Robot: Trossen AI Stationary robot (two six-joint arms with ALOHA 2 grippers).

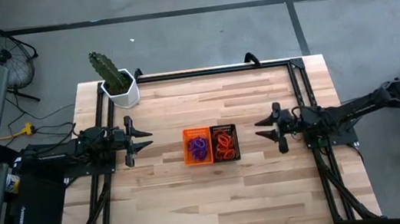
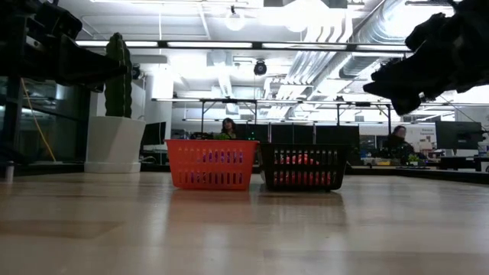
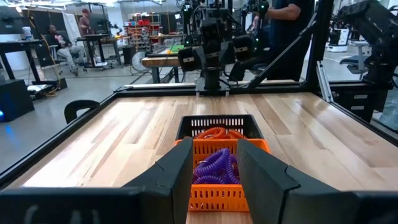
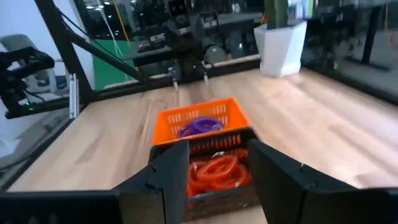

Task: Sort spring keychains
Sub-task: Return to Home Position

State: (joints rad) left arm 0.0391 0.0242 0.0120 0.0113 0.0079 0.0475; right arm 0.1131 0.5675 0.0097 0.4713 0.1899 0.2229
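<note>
Purple spring keychains [image 1: 198,146] lie heaped in the orange bin [image 1: 185,135]; orange spring keychains [image 1: 224,143] lie heaped in the black bin [image 1: 233,131] beside it, mid-table. The left wrist view shows the purple coils [image 3: 214,167] in front and the orange coils [image 3: 214,132] behind; the right wrist view shows the orange ones [image 4: 214,171] in front and the purple ones [image 4: 199,127] behind. My left gripper [image 1: 144,140] hovers open to the left of the bins. My right gripper [image 1: 263,128] hovers open to their right. Neither touches anything.
A white pot with a cactus [image 1: 117,82] stands at the table's far left corner. A black frame [image 1: 210,71] runs along the far edge and both sides. Bare wood [image 1: 226,193] lies between the bins and the near edge. People sit in the room behind [image 2: 228,128].
</note>
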